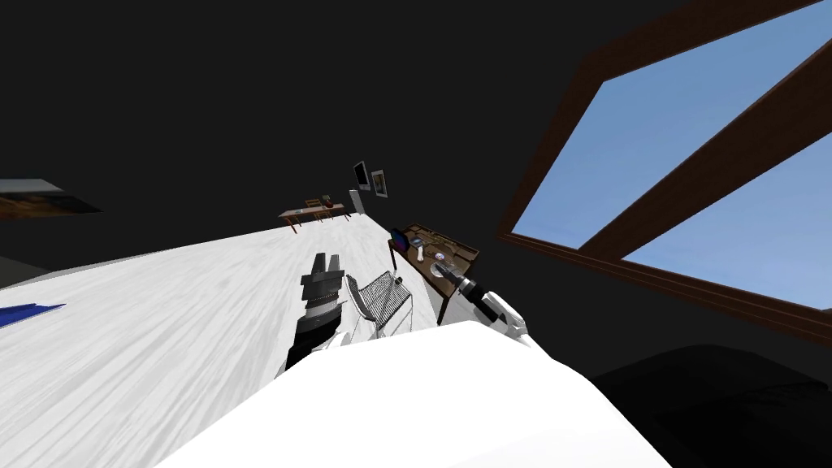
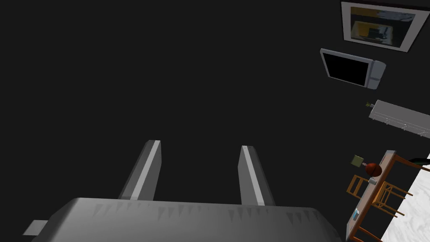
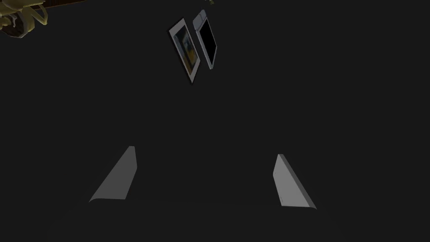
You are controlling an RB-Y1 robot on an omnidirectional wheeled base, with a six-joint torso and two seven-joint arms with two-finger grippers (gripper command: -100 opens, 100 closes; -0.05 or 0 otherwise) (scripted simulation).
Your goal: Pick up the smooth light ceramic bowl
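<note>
A dark wooden desk (image 1: 455, 253) stands by the wall under the window, with several small things on it. Among them is a pale round dish (image 1: 417, 241), possibly the bowl; it is too small to be sure. My right arm reaches out over the near end of the desk. Its gripper (image 1: 444, 270) hangs just short of the dish, and the right gripper (image 3: 205, 178) is open with nothing between its fingers. My left gripper (image 1: 327, 262) is held up in front of my chest over the white floor. The left gripper (image 2: 197, 172) is open and holds nothing.
A wire chair (image 1: 379, 297) stands at the desk's near side, between my two arms. A blue object (image 1: 400, 240) sits at the desk's far end. Farther off is a table with wooden chairs (image 1: 313, 213). A large window (image 1: 691, 162) fills the right wall.
</note>
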